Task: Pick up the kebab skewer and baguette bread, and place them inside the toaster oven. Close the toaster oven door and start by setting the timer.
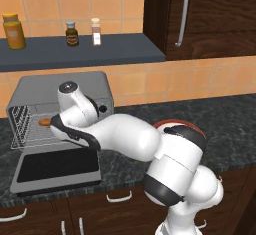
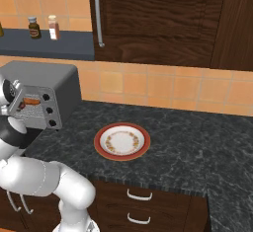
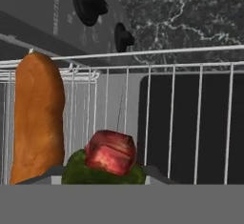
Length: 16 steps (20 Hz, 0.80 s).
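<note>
The baguette bread (image 3: 38,118) already lies on the toaster oven (image 1: 95,86) rack; the gripper (image 3: 110,178), narrowly closed on the kebab skewer (image 3: 110,154), hovers over that rack; door (image 1: 57,171) and timer remain

The left base view looks forward and down over the arm at the oven (image 1: 60,114) from its front; the right base view faces the oven's knob side; the hand view sits close above the rack (image 3: 157,99)
</note>
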{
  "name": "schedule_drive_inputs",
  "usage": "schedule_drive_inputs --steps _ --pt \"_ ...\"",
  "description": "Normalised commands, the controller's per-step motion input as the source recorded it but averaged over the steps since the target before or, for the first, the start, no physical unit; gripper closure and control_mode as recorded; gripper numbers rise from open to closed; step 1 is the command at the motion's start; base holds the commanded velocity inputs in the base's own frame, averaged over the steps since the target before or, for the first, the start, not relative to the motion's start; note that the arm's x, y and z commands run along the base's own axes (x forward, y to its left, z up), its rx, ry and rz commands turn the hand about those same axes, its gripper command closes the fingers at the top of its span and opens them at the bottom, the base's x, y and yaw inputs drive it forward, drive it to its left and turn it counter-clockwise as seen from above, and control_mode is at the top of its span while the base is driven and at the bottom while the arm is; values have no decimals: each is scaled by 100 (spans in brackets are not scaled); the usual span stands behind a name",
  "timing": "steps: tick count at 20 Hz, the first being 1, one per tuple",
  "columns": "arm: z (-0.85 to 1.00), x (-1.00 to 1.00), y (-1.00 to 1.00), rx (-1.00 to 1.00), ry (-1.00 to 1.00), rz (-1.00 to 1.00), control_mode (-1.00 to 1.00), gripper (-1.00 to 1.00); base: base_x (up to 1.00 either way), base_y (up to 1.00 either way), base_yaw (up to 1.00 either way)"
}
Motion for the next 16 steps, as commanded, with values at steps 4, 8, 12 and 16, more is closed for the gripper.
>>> schedule_drive_inputs --steps 4,8,12,16 --pt "0 0 3 0 6 0 -100 -100 0 0 0" --pt "0 0 0 0 0 0 -100 -100 0 0 0" --pt "2 0 0 0 0 0 -100 -100 0 0 0" --pt "25 0 0 0 0 0 -100 -100 0 0 0"
